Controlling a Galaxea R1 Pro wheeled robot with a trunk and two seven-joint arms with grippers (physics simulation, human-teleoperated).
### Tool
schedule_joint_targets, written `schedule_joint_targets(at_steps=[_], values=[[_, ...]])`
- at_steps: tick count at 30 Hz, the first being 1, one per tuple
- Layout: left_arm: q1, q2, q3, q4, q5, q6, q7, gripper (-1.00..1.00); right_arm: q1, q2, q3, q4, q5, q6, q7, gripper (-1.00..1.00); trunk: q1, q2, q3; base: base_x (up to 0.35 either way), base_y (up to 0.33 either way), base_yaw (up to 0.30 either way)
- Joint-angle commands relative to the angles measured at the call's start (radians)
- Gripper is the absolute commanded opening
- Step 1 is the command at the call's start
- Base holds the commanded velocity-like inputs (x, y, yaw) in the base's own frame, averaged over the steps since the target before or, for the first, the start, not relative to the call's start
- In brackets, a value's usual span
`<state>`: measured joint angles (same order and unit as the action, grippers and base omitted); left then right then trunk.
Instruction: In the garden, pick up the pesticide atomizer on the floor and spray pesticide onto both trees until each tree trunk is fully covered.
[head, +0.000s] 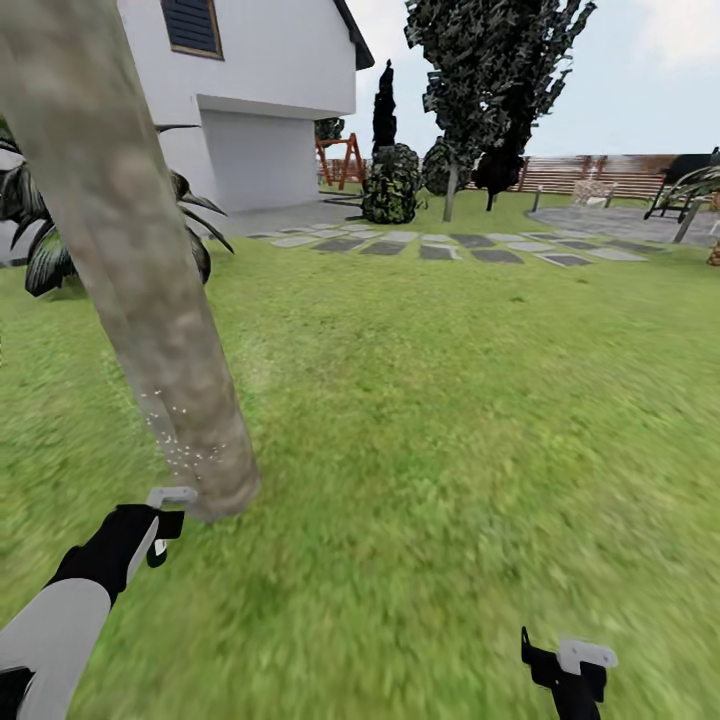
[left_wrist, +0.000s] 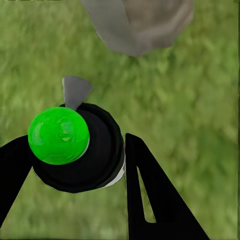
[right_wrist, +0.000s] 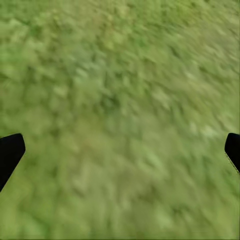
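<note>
Nearest the robot, low on its right side, the right pincer hangs over bare lawn; in the right wrist view its two dark fingertips sit at the far edges of the picture with only grass between them, so it stands wide and holds nothing.

A little further out on the robot's left, the left pincer is closed around the pesticide atomizer. In the left wrist view the dark round bottle sits between the two black fingers, with a bright green ball on its top rather than a red one, and a grey nozzle tab pointing on toward the trunk.

Just beyond that nozzle stands the tree trunk, a mottled grey-tan column whose long axis runs from its flared base near the pincer up and toward the upper left of the head view. The atomizer lies right beside the base, slightly to the robot's left of it, and the left arm is by far the nearer one. Whitish pesticide specks hang against the lowest part of the bark; higher up I can make out none, so the spraying probably has to travel up along the trunk's length.

Well behind the trunk are a palm, stepping stones, a white house, a second leafy tree and the slat fence.
</note>
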<state>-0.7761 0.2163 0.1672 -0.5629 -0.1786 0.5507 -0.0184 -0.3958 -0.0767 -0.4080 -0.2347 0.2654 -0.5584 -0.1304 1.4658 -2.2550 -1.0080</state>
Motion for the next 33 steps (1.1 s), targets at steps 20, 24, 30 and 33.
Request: schedule_joint_targets(at_steps=[20,24,30,33], values=[[0.000,-0.005,0.000,0.000,0.000,0.000,0.000,-1.00,0.000,0.000,0.000,0.000,0.000,0.000,0.000,1.00,0.000,0.000,0.000,0.056,-0.263,0.139],[0.001,-0.010,0.000,0.002,0.001,0.000,0.000,-1.00,0.000,0.001,0.000,0.000,0.000,0.000,0.000,1.00,0.000,0.000,0.000,0.000,-0.275,0.277],[0.003,-0.035,0.003,-0.015,0.000,-0.002,0.000,-1.00,0.000,0.002,0.000,0.000,0.000,0.000,0.000,1.00,0.000,0.000,0.000,0.043,-0.271,0.189],[0.002,-0.037,0.004,-0.036,0.000,-0.003,0.000,-1.00,0.000,0.002,0.000,0.000,0.000,0.000,0.000,1.00,0.000,0.000,0.000,0.174,-0.244,0.009]])
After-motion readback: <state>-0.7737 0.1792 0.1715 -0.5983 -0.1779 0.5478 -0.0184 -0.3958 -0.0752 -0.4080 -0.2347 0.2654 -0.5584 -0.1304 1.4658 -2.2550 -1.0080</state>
